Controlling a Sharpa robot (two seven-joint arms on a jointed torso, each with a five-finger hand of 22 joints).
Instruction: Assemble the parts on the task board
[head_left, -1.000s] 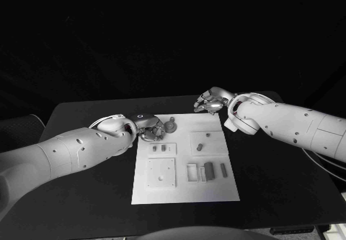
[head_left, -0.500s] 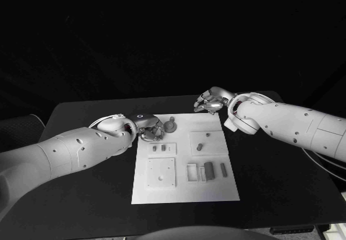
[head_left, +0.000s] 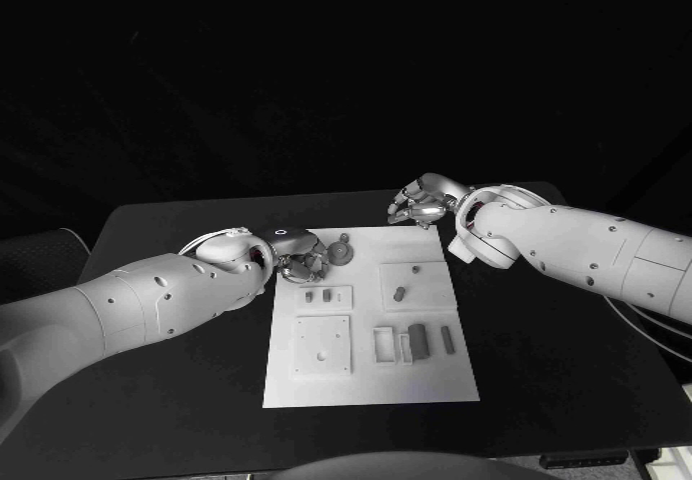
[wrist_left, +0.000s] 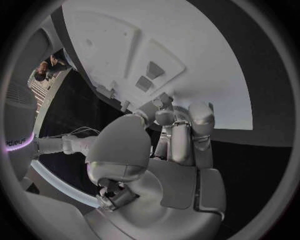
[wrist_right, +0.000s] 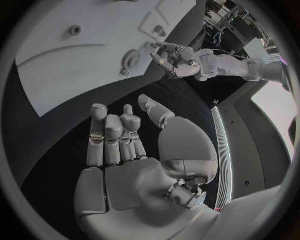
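Head view looks down on a black table (head_left: 173, 380) with the white board (head_left: 368, 385) lying in its middle, long side running away from the robot. The left hand (head_left: 299, 260) sits at the board's far left corner, fingers curled down over the edge. Just beside its fingertips lies a round disc part (head_left: 342, 253) with a small stem pointing away from the robot; whether the fingers touch it I cannot tell, and the hand's grip is hidden from above. In the left wrist view the left hand's fingers (wrist_left: 187, 135) are bent together over the board's edge (wrist_left: 206, 107), with two small dark parts (wrist_left: 150, 75) beyond them in a raised plate; nothing plainly sits between the fingers, though their tips are hard to read.

The right hand (head_left: 421, 205) hovers off the board's far right corner, over the table, well apart from the parts. In the right wrist view its fingers (wrist_right: 115, 135) are partly bent and close together, palm bare, holding nothing; the disc (wrist_right: 131, 60) and the left hand (wrist_right: 175, 59) show across the board.

Nearer the robot, the board carries a bare square plate with holes, two pegs (head_left: 316, 296) on a left plate, and upright bars (head_left: 418, 340) in the near right row.
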